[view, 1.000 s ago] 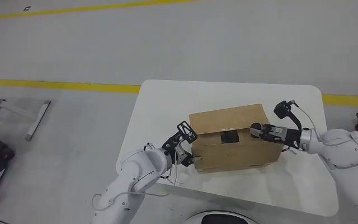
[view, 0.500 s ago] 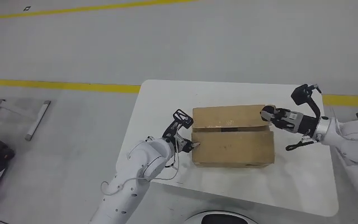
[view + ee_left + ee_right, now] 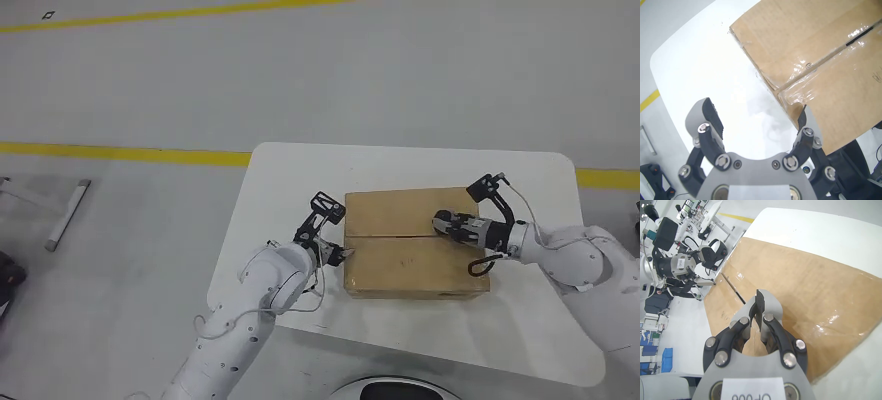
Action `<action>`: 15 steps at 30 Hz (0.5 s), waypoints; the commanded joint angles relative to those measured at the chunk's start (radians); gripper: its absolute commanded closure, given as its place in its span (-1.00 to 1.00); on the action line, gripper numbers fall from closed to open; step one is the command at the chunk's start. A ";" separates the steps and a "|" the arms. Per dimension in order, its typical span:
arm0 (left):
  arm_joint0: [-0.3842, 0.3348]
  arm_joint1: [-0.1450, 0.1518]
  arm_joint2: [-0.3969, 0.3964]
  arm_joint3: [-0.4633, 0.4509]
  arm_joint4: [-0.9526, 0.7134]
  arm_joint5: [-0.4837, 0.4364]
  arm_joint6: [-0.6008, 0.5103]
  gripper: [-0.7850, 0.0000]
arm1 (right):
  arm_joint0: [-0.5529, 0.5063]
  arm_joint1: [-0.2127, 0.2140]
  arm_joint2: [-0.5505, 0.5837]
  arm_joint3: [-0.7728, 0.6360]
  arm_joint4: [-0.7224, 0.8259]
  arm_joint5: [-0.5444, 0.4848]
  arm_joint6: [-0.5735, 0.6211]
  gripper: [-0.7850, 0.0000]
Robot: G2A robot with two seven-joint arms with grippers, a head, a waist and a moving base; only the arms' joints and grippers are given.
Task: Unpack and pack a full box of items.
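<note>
A brown cardboard box (image 3: 415,240) lies on the white table (image 3: 300,180), both top flaps folded flat and meeting along a taped seam (image 3: 815,67). My left gripper (image 3: 755,106) is open at the box's left end, one finger against the near flap's corner and the other over bare table. It also appears in the top view (image 3: 335,250) and far off in the right wrist view (image 3: 710,282). My right gripper (image 3: 758,298) is shut with nothing in it. Its tips sit over the box top (image 3: 810,285) by the seam, toward the right end (image 3: 440,222).
Bare table surface runs behind the box and to its right (image 3: 540,190). The table's front edge (image 3: 420,355) lies close to the box. Grey floor with a yellow line (image 3: 120,153) surrounds the table.
The box's flaps, parted with a dark gap a second ago, now lie shut and the box sits square. My right gripper swung out right, then came back over the top.
</note>
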 commanded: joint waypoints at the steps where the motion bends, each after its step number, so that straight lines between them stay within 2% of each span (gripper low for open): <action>1: 0.002 0.000 -0.008 -0.003 0.000 0.000 -0.005 -1.00 | 0.008 -0.001 -0.005 0.009 0.003 0.002 0.001 1.00; 9: 0.042 0.013 -0.073 -0.072 0.040 -0.014 -0.044 -1.00 | 0.013 0.006 0.050 -0.034 0.026 -0.007 -0.016 1.00; 15: 0.122 0.032 -0.157 -0.140 0.085 -0.004 -0.081 -1.00 | -0.059 0.036 0.248 -0.187 -0.069 0.070 -0.071 1.00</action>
